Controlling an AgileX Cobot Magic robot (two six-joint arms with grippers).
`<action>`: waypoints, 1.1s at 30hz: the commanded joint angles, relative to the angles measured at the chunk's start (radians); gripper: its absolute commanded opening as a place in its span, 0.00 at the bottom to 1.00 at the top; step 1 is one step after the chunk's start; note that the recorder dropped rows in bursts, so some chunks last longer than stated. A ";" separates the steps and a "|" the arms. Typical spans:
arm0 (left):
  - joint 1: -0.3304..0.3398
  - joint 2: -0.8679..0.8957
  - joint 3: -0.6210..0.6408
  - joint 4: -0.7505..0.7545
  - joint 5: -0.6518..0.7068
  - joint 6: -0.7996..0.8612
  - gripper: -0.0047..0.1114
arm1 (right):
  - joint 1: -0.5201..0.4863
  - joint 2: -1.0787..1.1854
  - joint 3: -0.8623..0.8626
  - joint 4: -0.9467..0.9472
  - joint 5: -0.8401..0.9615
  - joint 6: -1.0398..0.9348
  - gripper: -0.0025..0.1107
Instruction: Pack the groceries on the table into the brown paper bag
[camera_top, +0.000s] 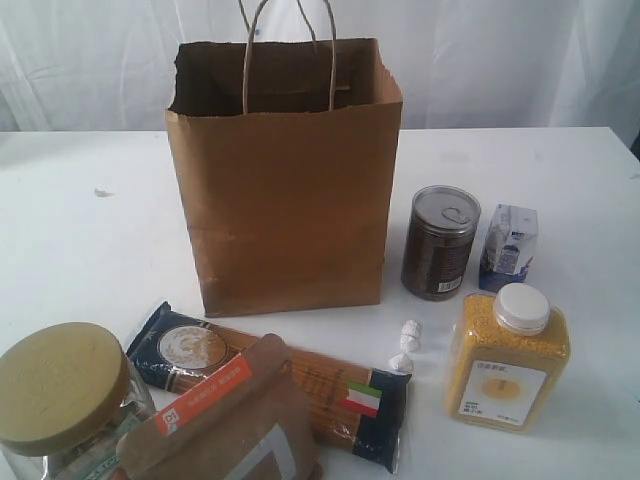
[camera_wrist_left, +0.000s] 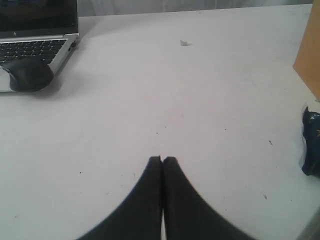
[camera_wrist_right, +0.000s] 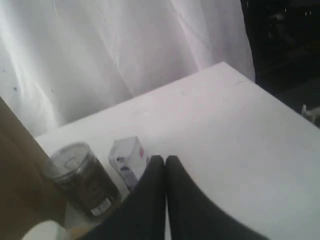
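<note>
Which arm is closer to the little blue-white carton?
Right: the right end effector is near the blue-white carton; the left end effector is over table beyond the bag.

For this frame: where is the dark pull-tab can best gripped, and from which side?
Probably its round side wall just under the top rim, coming down from above. The dark pull-tab can stands upright, with the brown paper bag and small blue-white carton close on either side, so closing front-to-back looks freer.

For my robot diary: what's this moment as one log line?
bag: upright | can, carton, bottle, jar, pouch, spaghetti: on table | left hand: shut, empty | right hand: shut, empty
</note>
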 joint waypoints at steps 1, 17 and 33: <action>0.001 -0.004 0.004 -0.007 -0.005 -0.001 0.04 | 0.010 0.175 -0.066 0.224 0.149 -0.303 0.02; 0.001 -0.004 0.004 -0.007 -0.005 -0.001 0.04 | 0.259 0.520 -0.191 0.394 0.238 -0.630 0.02; 0.001 -0.004 0.004 -0.007 -0.005 -0.001 0.04 | 0.525 0.835 -0.749 0.126 0.894 -0.526 0.02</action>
